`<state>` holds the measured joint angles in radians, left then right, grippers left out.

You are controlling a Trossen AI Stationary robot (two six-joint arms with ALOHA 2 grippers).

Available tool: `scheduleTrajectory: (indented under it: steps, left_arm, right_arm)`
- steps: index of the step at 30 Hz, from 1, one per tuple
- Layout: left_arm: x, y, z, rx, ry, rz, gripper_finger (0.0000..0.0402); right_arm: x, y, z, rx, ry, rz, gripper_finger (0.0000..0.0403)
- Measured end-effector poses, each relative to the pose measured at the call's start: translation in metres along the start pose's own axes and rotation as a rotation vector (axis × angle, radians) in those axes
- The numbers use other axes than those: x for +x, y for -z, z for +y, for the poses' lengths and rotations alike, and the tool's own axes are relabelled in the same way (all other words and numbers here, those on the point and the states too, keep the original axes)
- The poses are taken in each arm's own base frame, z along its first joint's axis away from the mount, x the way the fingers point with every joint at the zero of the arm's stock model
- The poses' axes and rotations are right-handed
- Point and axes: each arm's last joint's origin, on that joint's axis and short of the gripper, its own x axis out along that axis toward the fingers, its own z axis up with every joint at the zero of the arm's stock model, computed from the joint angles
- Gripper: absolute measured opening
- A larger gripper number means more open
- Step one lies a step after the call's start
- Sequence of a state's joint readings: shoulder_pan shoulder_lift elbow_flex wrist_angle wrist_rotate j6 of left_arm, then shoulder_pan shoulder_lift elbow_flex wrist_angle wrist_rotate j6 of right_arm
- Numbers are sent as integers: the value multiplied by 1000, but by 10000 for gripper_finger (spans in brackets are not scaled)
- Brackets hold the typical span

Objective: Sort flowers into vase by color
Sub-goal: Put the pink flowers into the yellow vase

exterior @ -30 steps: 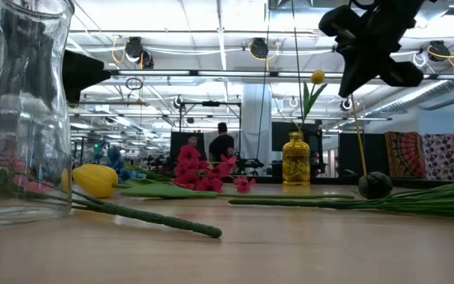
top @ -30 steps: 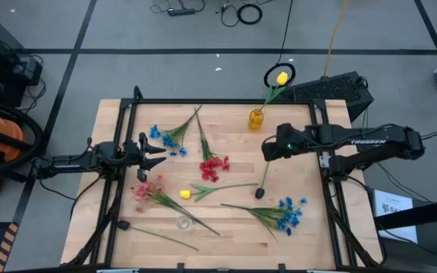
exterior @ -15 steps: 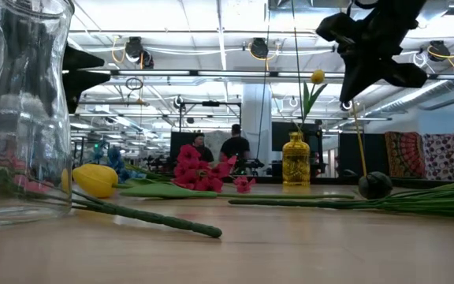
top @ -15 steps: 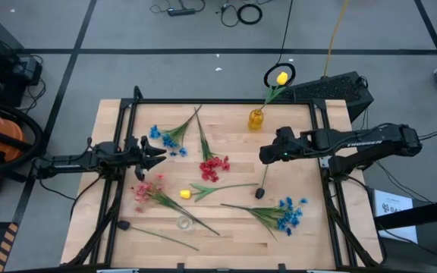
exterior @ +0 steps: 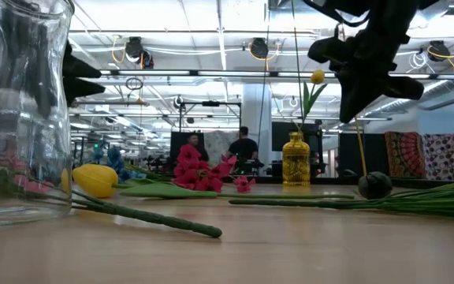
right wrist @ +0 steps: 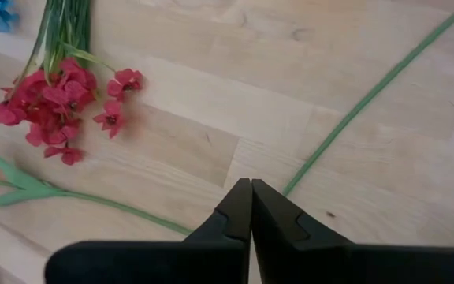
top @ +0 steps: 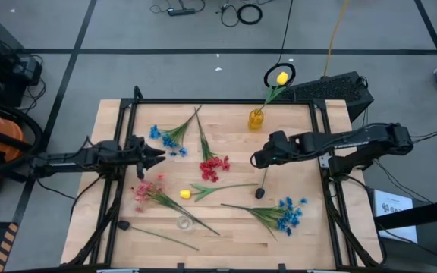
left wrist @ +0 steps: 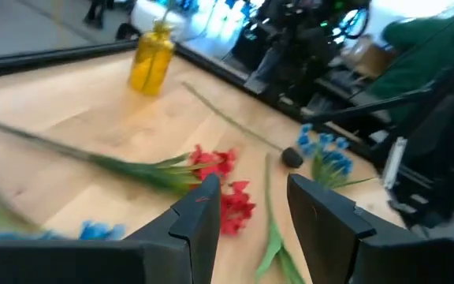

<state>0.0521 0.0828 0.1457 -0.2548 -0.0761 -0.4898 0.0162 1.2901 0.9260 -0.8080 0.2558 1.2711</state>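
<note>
Flowers lie scattered on the wooden table: a blue sprig (top: 170,137), a red cluster (top: 213,167), a pink sprig (top: 149,190), a yellow bud (top: 184,194), a second blue sprig (top: 287,213), and two dark heads (top: 259,193) (top: 124,225) on thin stems. A yellow vase (top: 256,119) at the far side holds a yellow flower (top: 281,77). A clear glass vase (top: 184,223) stands near the front edge. My left gripper (top: 158,155) is open and empty, left of the red cluster (left wrist: 223,189). My right gripper (top: 255,160) is shut and empty, hovering right of the red cluster (right wrist: 57,102).
The dark head's green stem (right wrist: 369,95) lies just beyond my right gripper's fingertips. The yellow bud's leafy stem (right wrist: 53,193) lies between the red cluster and the near edge. A black metal frame (top: 203,101) borders the table. People stand in the room behind (exterior: 243,146).
My right gripper has moved a little down toward the table. The flowers have stayed where they were.
</note>
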Motion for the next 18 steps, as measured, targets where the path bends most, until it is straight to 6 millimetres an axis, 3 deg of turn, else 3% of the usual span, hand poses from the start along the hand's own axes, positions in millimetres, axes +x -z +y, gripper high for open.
scheduleTrajectory:
  steps: [5,9,18]
  left_arm:
    - [-6,-12,-4,-110,-159,110,154]
    - [-4,-25,-9,-98,-230,164,154]
    - [26,-57,-24,-169,-458,159,154]
  right_arm:
    - [1,0,0,-42,-1,-1,1]
    - [0,0,0,-100,0,-4,2]
    - [0,0,-3,-218,26,6,2]
